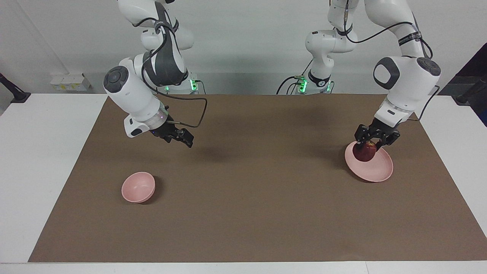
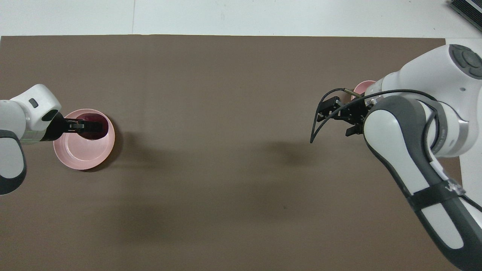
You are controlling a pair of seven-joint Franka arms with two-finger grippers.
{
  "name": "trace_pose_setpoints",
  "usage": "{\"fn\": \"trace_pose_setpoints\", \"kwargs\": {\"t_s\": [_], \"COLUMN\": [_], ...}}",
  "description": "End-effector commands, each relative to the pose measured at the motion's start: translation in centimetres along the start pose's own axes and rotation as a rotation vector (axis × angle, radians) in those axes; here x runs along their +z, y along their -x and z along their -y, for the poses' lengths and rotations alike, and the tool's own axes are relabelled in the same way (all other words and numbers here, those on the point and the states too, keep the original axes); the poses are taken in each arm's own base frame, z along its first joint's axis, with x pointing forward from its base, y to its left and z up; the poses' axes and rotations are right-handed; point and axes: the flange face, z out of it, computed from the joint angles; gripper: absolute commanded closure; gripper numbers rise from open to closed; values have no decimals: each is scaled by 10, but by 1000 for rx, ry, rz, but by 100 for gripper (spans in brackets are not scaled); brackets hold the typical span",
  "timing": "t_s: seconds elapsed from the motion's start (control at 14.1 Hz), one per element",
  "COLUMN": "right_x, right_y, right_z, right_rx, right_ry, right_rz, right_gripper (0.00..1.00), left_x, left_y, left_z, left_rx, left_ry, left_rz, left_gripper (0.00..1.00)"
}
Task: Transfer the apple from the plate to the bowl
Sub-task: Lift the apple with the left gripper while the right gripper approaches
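Observation:
The dark red apple (image 1: pixel 364 152) is held in the air above the pale pink plate (image 1: pixel 374 169) toward the left arm's end of the table. My left gripper (image 1: pixel 370 144) holds the apple; it also shows in the overhead view (image 2: pixel 80 126) with the apple (image 2: pixel 96 127) above the plate (image 2: pixel 83 154). The small pink bowl (image 1: pixel 138 187) stands empty toward the right arm's end. My right gripper (image 1: pixel 179 138) hangs open and empty in the air over the mat, and in the overhead view (image 2: pixel 336 117) the arm hides most of the bowl (image 2: pixel 360 87).
A brown mat (image 1: pixel 251 198) covers the table between the bowl and the plate. White table (image 1: pixel 34 160) borders the mat at both ends. A black cable (image 2: pixel 320 124) loops off the right gripper.

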Motion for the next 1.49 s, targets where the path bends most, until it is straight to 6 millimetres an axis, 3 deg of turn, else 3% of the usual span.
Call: {"fn": "trace_pose_setpoints", "kwargs": {"t_s": [0.0, 0.21, 0.71, 0.92, 1.42], "right_x": [10, 13, 8, 29, 72], "right_y": [16, 32, 49, 50, 70], "right_z": [23, 44, 63, 62, 94], "right_rx": [173, 354, 652, 749, 937], "right_ry": [-61, -155, -356, -448, -645], "right_rz": [54, 152, 389, 488, 639], "right_gripper": [0, 0, 0, 0, 0], "left_x": [-1, 0, -3, -3, 5], "left_y": [1, 0, 6, 8, 25], "left_z": [-22, -60, -111, -133, -211], "left_rx": [-54, -126, -293, -383, -481], "left_ry": [131, 308, 630, 736, 864], "left_rz": [0, -26, -63, -123, -233], "left_gripper": [100, 100, 100, 100, 100]}}
